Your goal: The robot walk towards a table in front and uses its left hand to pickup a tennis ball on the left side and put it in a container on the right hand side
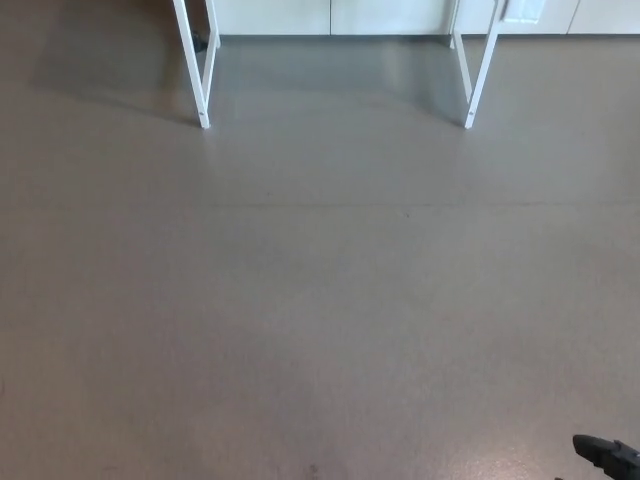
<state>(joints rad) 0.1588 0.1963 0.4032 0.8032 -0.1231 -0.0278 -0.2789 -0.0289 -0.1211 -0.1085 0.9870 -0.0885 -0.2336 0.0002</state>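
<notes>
Approach step: only the counter legs (203,75) show at twelve o'clock; tennis ball and container are out of sight. What looks like the right hand (608,457) shows at five o'clock, open or closed I cannot tell. Next, walk forward.

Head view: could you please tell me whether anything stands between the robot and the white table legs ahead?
Nothing visible does: no object lies on the grey floor up to the white table legs. The tennis ball and container are out of frame; only a black tip of the right hand shows, bottom right.
</notes>
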